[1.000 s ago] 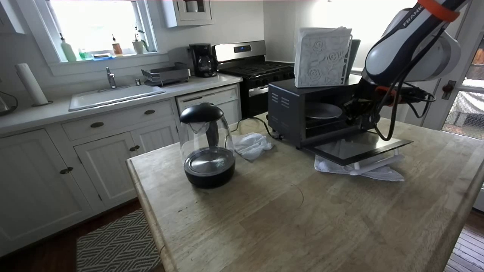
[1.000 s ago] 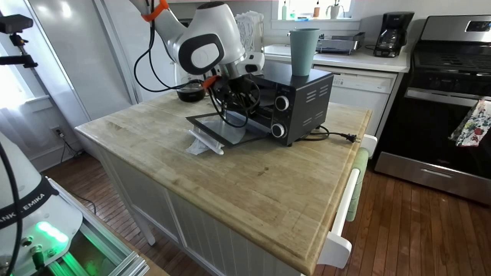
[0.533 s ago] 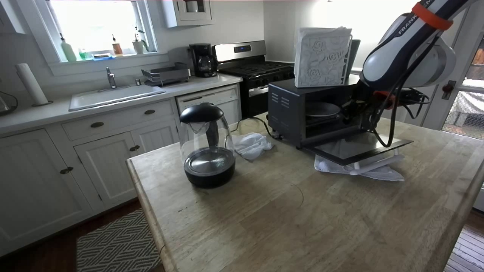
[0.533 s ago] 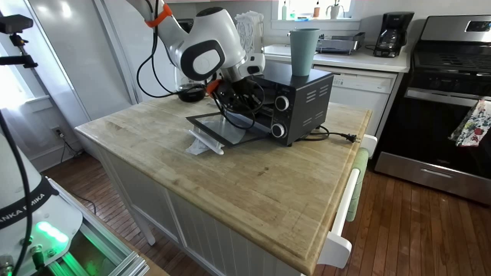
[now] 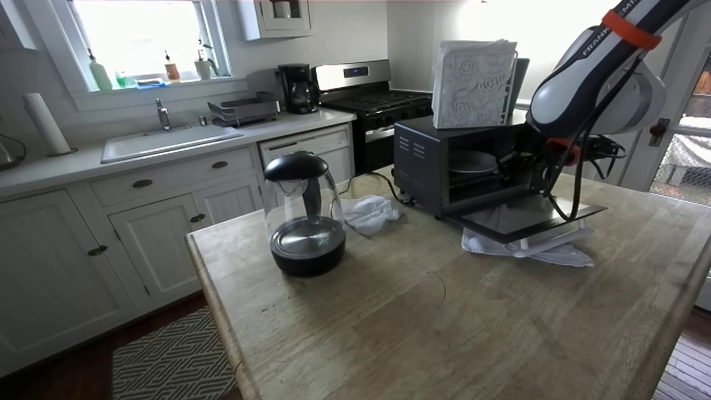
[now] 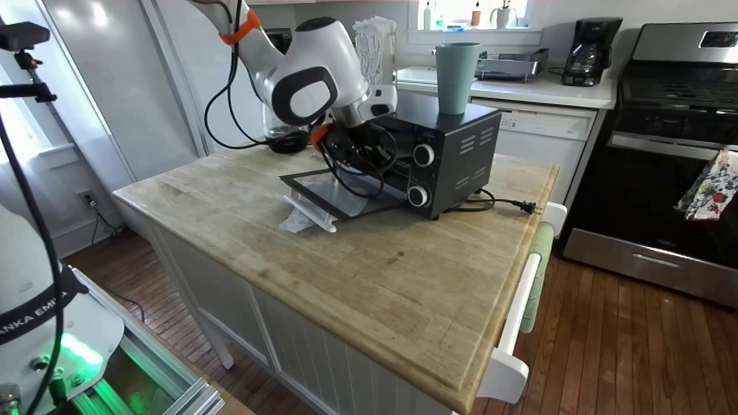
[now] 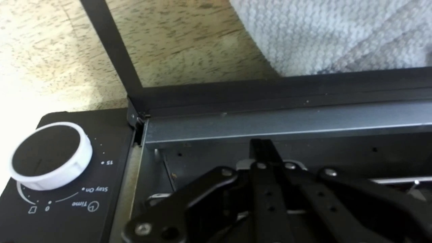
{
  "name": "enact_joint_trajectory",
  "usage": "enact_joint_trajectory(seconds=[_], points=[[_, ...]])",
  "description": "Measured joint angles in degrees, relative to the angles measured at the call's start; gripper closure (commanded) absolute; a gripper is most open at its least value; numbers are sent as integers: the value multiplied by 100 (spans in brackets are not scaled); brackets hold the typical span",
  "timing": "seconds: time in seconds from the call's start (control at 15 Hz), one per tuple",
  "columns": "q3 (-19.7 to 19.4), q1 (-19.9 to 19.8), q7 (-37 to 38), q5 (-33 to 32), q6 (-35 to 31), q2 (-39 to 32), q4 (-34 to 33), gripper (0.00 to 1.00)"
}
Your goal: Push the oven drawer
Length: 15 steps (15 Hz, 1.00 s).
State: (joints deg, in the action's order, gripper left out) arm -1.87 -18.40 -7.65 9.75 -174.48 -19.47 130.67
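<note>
The oven door (image 5: 511, 219), a flat dark-framed glassy panel, lies folded down in front of the black toaster oven (image 5: 419, 166). It also shows in an exterior view (image 6: 340, 193), and its dark frame (image 7: 236, 98) crosses the wrist view. My gripper (image 7: 261, 145) is inside the oven's opening, above and behind the panel, with its fingertips together and nothing seen between them. In an exterior view the gripper (image 5: 508, 166) is beside a grey plate (image 5: 472, 163) in the oven. Pale rack parts show behind the fingers; contact cannot be told.
A napkin holder (image 5: 475, 83) and a teal cup (image 6: 455, 78) stand on the oven. A glass kettle (image 5: 308, 239) and a crumpled white paper (image 5: 369, 214) are on the table. A white cloth (image 5: 483, 244) lies under the panel. A power cord (image 6: 490, 202) trails beside the oven.
My arm and gripper have moved a little lower and further into the oven. The grey plate seems to have shifted slightly inward. The folded-down panel has not moved.
</note>
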Motion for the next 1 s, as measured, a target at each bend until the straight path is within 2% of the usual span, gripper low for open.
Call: enact_joint_trajectory(seconds=[0.2, 0.47, 0.73, 0.8, 1.0], points=[[157, -119, 1, 49, 225, 9, -2, 100], [154, -91, 76, 52, 730, 182, 31, 100], [29, 177, 409, 26, 986, 1007, 556, 100], [-66, 323, 591, -14, 1223, 1315, 763, 82], [-177, 642, 1127, -195, 1817, 2277, 1374, 61]])
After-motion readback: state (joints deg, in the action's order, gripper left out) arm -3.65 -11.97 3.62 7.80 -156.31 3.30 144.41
